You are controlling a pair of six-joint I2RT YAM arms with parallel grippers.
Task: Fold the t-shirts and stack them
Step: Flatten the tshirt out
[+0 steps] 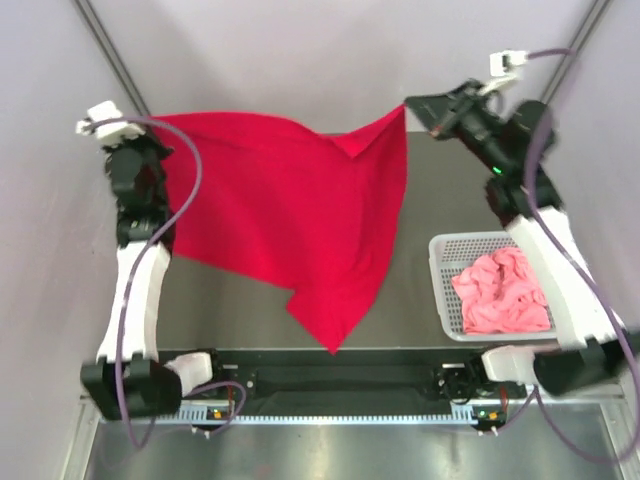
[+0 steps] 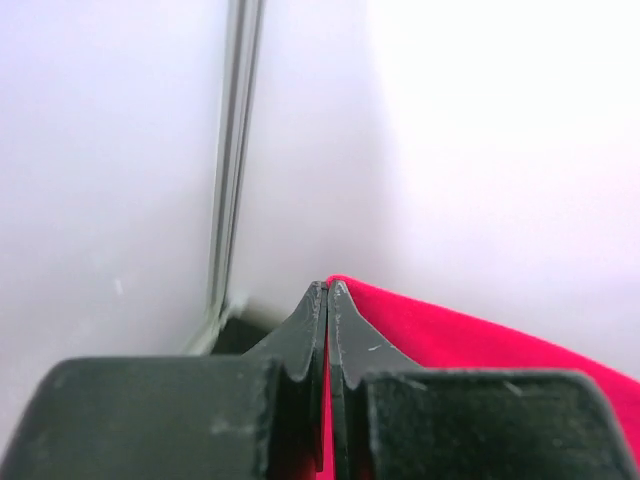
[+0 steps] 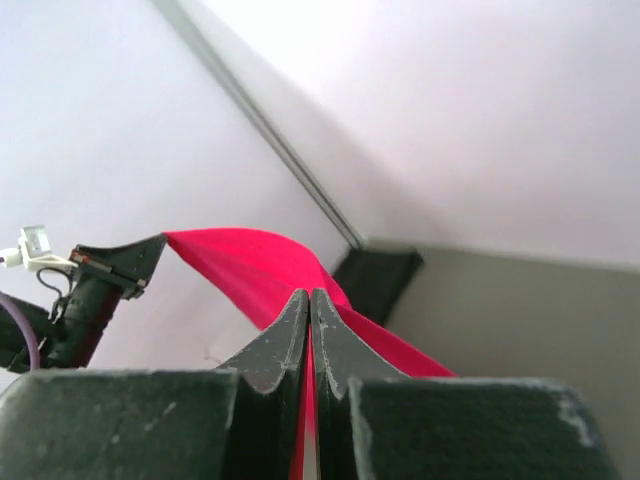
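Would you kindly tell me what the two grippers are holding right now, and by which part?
Both are shut on the red t-shirt: the left gripper pinches one far corner, the right gripper the other, so it hangs spread between them.

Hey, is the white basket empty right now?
No, a crumpled pink shirt lies inside the basket.

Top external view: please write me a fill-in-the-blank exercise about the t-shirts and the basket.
The spread t-shirt is ____ in colour.
Both pairs of jaws are ____ on it.
The white basket holds a crumpled ____ t-shirt.
The basket stands by the ____ arm.
Missing words: red; shut; pink; right.
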